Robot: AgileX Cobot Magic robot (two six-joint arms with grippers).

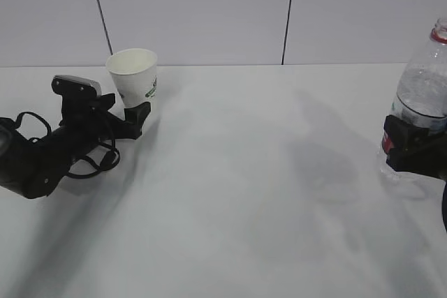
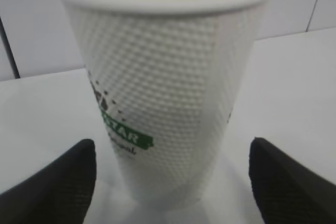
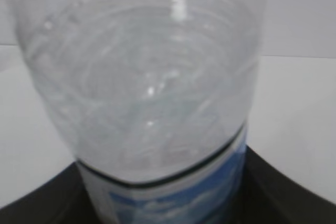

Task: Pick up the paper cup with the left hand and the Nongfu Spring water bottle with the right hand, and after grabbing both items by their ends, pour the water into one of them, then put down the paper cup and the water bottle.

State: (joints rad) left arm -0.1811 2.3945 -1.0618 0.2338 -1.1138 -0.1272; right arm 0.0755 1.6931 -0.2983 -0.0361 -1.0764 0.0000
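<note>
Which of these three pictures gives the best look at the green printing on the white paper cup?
The left wrist view: the paper cup fills the frame, so its dotted texture and green logo show clearly. The exterior view shows most of the cup, small and upright on the table, the logo only a green smudge. The right wrist view shows only the water bottle.

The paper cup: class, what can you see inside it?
Inside the paper cup only the plain cream inner wall near the rim shows. The cup's own side hides its bottom in every view, so whether it holds anything cannot be told.
</note>
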